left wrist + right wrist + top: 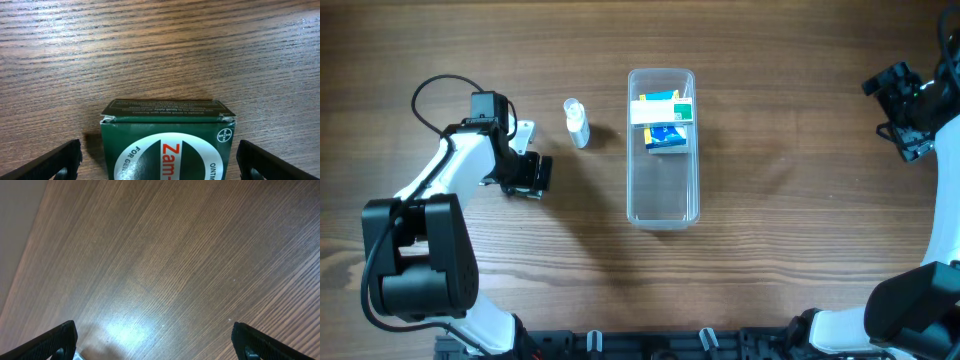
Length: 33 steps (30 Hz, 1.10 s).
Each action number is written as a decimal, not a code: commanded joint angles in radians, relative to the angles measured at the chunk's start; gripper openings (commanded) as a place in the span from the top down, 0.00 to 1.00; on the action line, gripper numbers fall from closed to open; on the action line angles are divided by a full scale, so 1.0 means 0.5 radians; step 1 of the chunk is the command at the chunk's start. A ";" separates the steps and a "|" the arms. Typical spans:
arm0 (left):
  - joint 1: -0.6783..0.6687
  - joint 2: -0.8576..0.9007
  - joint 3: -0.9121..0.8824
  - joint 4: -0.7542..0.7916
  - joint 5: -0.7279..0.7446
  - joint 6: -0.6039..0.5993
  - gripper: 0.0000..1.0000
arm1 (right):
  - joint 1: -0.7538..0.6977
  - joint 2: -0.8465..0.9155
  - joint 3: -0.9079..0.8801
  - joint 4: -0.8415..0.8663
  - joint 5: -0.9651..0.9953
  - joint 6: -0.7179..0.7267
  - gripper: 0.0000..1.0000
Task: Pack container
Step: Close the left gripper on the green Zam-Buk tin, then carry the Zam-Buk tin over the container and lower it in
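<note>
The clear plastic container (663, 192) stands lengthwise at the table's middle. At its far end lie a white and green box (661, 108) and a blue box (666, 138). A small clear bottle (577, 122) lies to the container's left. My left gripper (526, 174) is further left, low over the table. In the left wrist view it (160, 167) is open, with a dark green ointment box (167, 131) lying on the table between its fingers and a gap on each side. In the overhead view the gripper hides that box. My right gripper (905, 112) is open and empty at the far right.
The right wrist view shows only bare wood between the open fingers (155, 342), with the table's edge at the upper left. The near half of the container holds nothing. The left arm's black cable (432, 95) loops over the table at the far left.
</note>
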 commanded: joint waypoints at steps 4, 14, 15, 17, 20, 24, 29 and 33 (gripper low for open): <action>-0.011 0.037 -0.017 0.005 -0.052 0.040 0.00 | -0.002 0.026 -0.005 0.005 0.012 0.026 0.00; -0.011 0.124 -0.017 0.084 -0.089 0.040 0.13 | -0.002 0.026 -0.005 0.005 0.012 0.026 0.00; -0.011 0.124 -0.017 0.098 -0.089 0.040 0.31 | -0.002 0.026 -0.005 0.005 0.012 0.025 0.00; -0.011 0.124 -0.016 0.107 -0.088 0.039 0.40 | -0.002 0.026 -0.005 0.005 0.012 0.025 0.00; -0.011 0.123 -0.016 0.109 -0.089 0.021 0.39 | -0.002 0.026 -0.005 0.005 0.012 0.026 0.00; -0.011 0.103 -0.008 0.080 -0.089 -0.063 0.33 | -0.002 0.026 -0.005 0.005 0.012 0.026 0.00; -0.078 -0.076 0.044 -0.014 -0.021 -0.206 0.34 | -0.002 0.026 -0.005 0.005 0.012 0.025 0.00; -0.258 -0.251 0.090 -0.080 -0.021 -0.406 0.33 | -0.002 0.026 -0.005 0.005 0.012 0.026 0.00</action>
